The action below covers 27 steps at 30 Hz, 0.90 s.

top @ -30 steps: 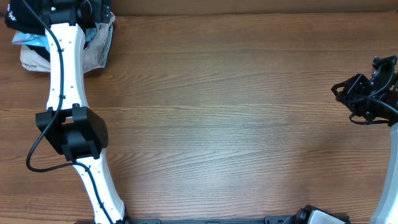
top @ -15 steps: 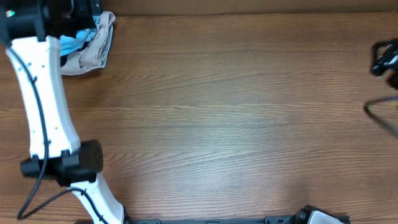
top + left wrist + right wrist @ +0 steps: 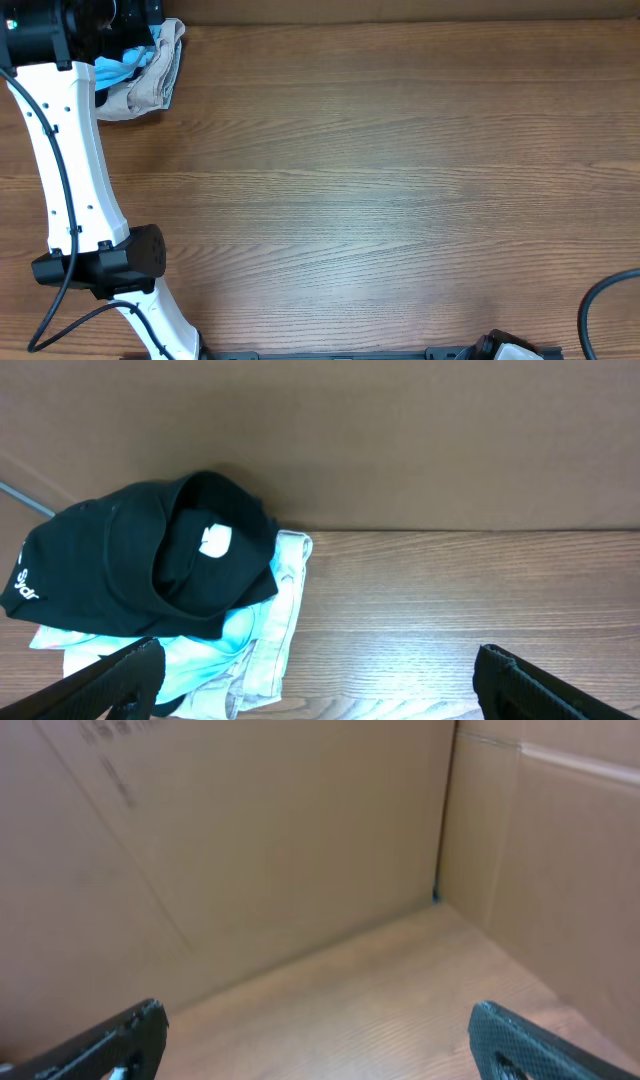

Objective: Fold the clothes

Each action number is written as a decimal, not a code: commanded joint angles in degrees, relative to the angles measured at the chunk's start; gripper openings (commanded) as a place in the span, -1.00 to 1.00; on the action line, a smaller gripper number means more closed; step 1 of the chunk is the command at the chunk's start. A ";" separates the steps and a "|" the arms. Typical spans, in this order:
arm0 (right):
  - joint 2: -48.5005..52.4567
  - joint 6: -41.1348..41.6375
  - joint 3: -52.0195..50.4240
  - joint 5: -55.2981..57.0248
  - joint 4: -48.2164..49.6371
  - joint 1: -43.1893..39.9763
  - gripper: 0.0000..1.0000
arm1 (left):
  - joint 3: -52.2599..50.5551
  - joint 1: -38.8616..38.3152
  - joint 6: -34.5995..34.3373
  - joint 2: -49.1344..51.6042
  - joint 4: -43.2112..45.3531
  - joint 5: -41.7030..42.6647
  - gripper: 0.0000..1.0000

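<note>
The left gripper point(image 3: 318, 665) is spread wide with nothing between its fingers, low in the left wrist view. Beyond the finger at the lower left of that frame lies the black shirt point(image 3: 120, 560), crumpled on top of a light blue garment point(image 3: 205, 655) and a beige garment point(image 3: 285, 595), where the wooden table point(image 3: 450, 590) meets the cardboard wall point(image 3: 400, 440). The right gripper point(image 3: 315, 1025) is likewise fully spread and empty, facing a corner of the cardboard wall, and from overhead the heap of garments sits in the upper left corner, partly under the left arm point(image 3: 75, 160).
</note>
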 commanded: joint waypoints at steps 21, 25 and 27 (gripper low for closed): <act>-6.29 0.42 -23.02 -3.56 41.40 24.92 1.00 | -0.20 0.15 -0.74 0.33 0.17 1.03 0.99; -11.96 0.42 -40.50 -3.54 56.02 27.91 1.00 | -0.20 0.15 -0.74 0.33 0.17 1.03 1.00; -14.91 0.42 -49.05 -3.54 61.92 28.61 1.00 | -0.20 0.15 -0.74 0.33 0.17 1.03 0.99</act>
